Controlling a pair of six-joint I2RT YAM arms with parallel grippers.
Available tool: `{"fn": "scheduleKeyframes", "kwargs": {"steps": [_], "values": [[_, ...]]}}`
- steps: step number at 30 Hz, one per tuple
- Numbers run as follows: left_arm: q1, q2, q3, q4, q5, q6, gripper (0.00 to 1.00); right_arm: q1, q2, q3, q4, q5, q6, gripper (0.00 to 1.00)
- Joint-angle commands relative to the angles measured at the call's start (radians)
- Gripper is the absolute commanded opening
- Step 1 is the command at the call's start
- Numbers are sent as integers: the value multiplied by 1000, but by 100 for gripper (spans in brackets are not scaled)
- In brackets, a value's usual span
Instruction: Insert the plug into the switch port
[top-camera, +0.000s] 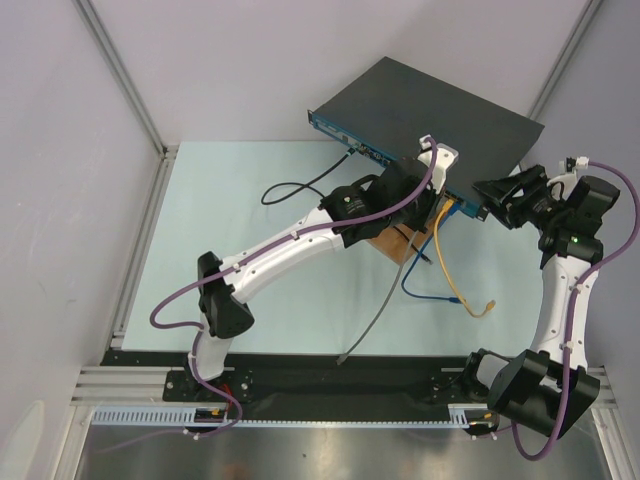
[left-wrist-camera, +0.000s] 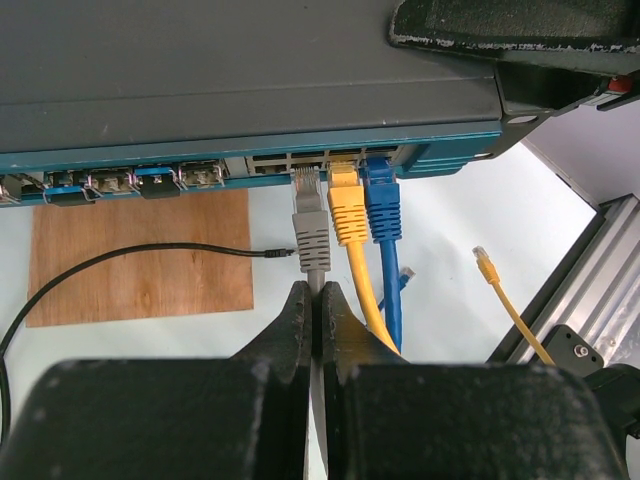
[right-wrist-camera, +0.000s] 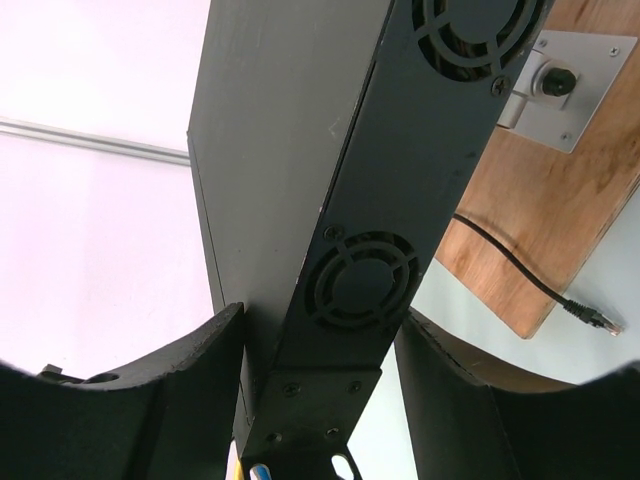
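The switch (top-camera: 430, 105) is a flat dark grey box at the back of the table, with a teal front face (left-wrist-camera: 120, 160). My left gripper (left-wrist-camera: 315, 295) is shut on a grey cable just behind its grey plug (left-wrist-camera: 310, 225). The plug's clear tip is at the mouth of a socket, just left of a seated yellow plug (left-wrist-camera: 347, 205) and a seated blue plug (left-wrist-camera: 382, 205); I cannot tell how deep it sits. My right gripper (right-wrist-camera: 320, 390) straddles the switch's right end (right-wrist-camera: 380, 200), which has fan vents, one finger on each flat face. In the top view it (top-camera: 497, 200) grips that corner.
A brown wooden board (left-wrist-camera: 140, 255) lies under the switch's front, with a white mounting plate (right-wrist-camera: 565, 85) on it. A black cable (left-wrist-camera: 150, 250) crosses the board. A loose yellow cable end (left-wrist-camera: 487, 265) and a blue cable (top-camera: 420, 290) lie on the table. A metal frame rail (left-wrist-camera: 590, 300) runs at the right.
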Motion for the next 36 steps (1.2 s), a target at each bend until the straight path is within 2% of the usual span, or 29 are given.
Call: {"fn": "scheduleKeyframes", "kwargs": {"steps": [1, 5, 14, 27, 36], "values": [[-2, -77, 12, 105, -4, 15, 0, 1, 14, -13, 8, -9, -38, 56], [-1, -78, 12, 101, 1, 13, 0, 1, 23, -12, 8, -10, -33, 65], [-2, -84, 12, 102, 11, 10, 0, -1, 24, -15, 15, -9, -27, 68], [-4, -90, -38, 107, 8, 13, 0, -2, 34, -16, 32, -19, -9, 66], [-6, -149, -213, 213, -6, 46, 0, -11, 46, -26, 64, -50, 39, 60]]}}
